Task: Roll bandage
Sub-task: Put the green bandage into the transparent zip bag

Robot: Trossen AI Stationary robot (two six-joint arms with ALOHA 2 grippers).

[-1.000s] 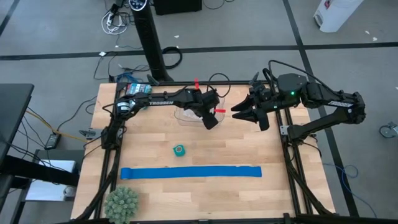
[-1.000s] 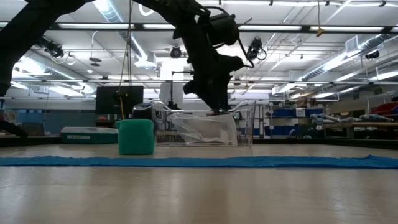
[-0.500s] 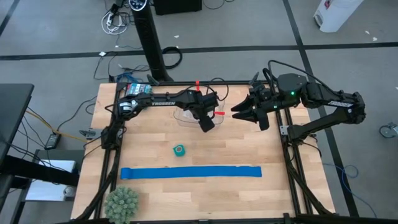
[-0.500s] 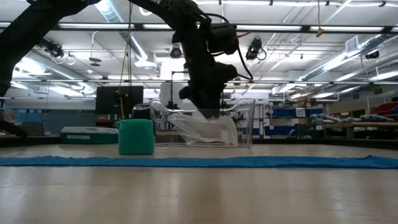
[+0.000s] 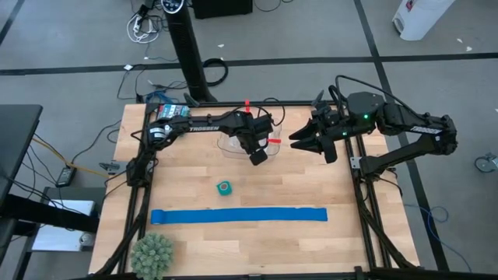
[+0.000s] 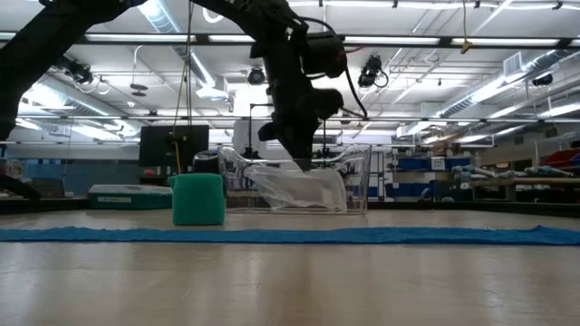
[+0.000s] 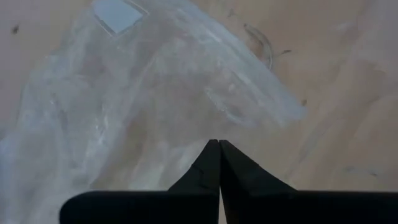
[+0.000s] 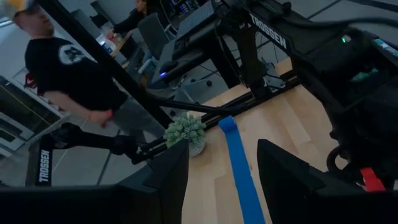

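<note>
While the left gripper (image 5: 259, 155) hung clenched over a clear plastic bag (image 5: 233, 145) at the table's far side, gripping nothing visible, the bandage (image 5: 224, 187) sat rolled mid-table, just beyond the blue strip (image 5: 238, 215), right gripper (image 5: 298, 140) parted, empty, raised at right.

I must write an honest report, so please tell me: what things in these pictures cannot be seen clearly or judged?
- Left gripper, left wrist view: fingers shut above the clear plastic bag; whether they pinch it cannot be told.
- Bandage, low view: the roll's loose end is not visible.
- Blue strip, right wrist view: its near end is out of view.
</note>
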